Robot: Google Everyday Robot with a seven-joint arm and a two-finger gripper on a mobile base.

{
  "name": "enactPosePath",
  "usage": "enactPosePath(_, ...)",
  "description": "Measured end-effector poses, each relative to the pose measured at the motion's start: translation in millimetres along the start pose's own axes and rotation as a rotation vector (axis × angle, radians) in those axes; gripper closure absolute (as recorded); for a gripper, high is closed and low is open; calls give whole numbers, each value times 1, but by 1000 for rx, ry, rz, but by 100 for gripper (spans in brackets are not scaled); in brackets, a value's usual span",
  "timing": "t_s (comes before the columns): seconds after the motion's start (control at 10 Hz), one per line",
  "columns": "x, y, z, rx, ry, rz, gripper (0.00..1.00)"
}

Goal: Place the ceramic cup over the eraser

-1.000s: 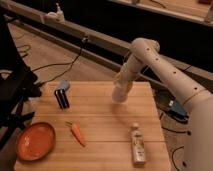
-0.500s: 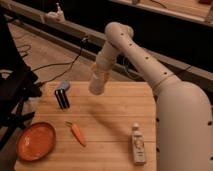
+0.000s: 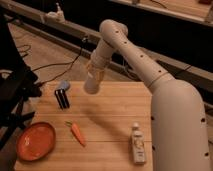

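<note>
The eraser (image 3: 62, 98), a small black striped block with a blue-grey rounded end, lies near the back left of the wooden table (image 3: 112, 120). My gripper (image 3: 94, 76) hangs at the end of the white arm above the table's back edge, a little right of the eraser and higher than it. It is shut on the ceramic cup (image 3: 91, 87), an off-white tapered shape pointing down below the gripper. The cup is in the air and apart from the eraser.
An orange carrot (image 3: 77, 133) lies left of the table's middle. An orange plate (image 3: 36, 141) sits at the front left corner. A clear bottle with a white cap (image 3: 137, 145) lies at the front right. Dark equipment (image 3: 15, 90) stands left of the table.
The arm has swung left across the table's back edge with the cup, from the right part of the table toward the eraser. The things on the table have not moved.
</note>
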Motion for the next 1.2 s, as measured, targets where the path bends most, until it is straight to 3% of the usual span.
enactPosePath(0.1,0,0,0,0,0,0,91)
enactPosePath(0.3,0,-17,-6,47,31,5,91)
enactPosePath(0.6,-20,-50,-6,98,51,-36,91)
enactPosePath(0.9,-48,-67,3,89,33,-117,91)
enactPosePath(1.2,-88,-82,22,33,-31,-217,91)
